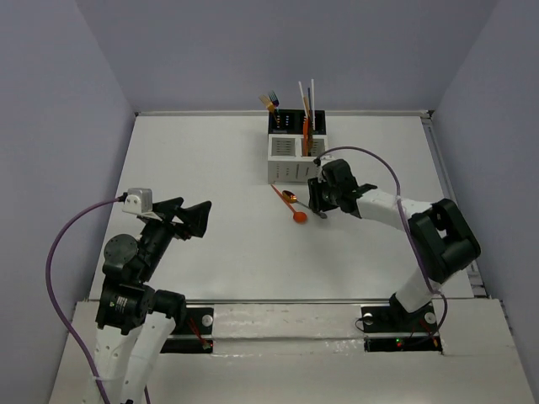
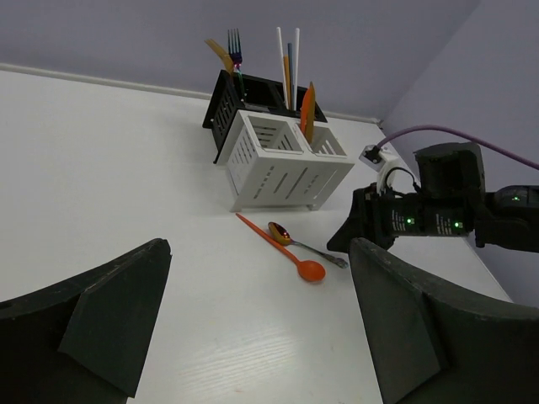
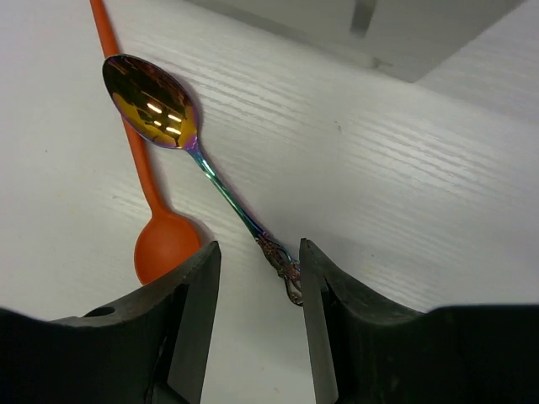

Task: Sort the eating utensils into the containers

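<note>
An iridescent spoon (image 3: 227,194) lies flat on the table, its gold bowl resting across the handle of an orange spoon (image 3: 139,168). My right gripper (image 3: 259,311) is open and low over the table. The spoon's ornate handle end sits between its fingers, close to the right one. The four-compartment caddy (image 1: 282,164) stands just behind, holding forks (image 1: 269,103), white sticks (image 1: 301,97) and an orange utensil (image 1: 306,135). My left gripper (image 2: 257,337) hangs open and empty above the table, well left of both spoons (image 2: 282,250).
The caddy's white base (image 3: 396,34) is close ahead of the right fingers. A purple cable (image 1: 370,156) loops over the right arm. The table's raised edges run along the back and front.
</note>
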Motion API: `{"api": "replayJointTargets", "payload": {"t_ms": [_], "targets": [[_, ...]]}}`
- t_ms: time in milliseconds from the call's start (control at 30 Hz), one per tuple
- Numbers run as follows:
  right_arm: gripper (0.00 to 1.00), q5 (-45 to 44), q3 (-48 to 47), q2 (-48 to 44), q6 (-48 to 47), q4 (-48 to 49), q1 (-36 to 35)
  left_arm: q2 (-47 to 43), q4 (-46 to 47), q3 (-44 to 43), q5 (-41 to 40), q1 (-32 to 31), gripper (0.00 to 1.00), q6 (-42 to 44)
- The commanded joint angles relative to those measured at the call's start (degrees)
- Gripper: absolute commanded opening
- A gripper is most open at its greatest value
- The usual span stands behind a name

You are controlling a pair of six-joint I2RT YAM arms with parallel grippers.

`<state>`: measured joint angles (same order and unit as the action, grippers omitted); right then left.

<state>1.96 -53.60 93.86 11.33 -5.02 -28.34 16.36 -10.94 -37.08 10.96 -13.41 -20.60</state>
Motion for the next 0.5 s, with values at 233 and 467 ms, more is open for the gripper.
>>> {"api": "replayJointTargets", "payload": {"t_ms": [233, 467], "targets": [[0.49, -7.6, -11.2, 10.5, -4.4, -5.0, -5.1, -0.8, 3.0, 0.5, 0.9, 0.2, 0.99, 0.8], [0.42, -9.9, -15.4, 15.2, -6.3, -8.1, -6.3, -0.7, 2.9, 0.5, 0.8, 0.2, 0.99, 0.8]]}}
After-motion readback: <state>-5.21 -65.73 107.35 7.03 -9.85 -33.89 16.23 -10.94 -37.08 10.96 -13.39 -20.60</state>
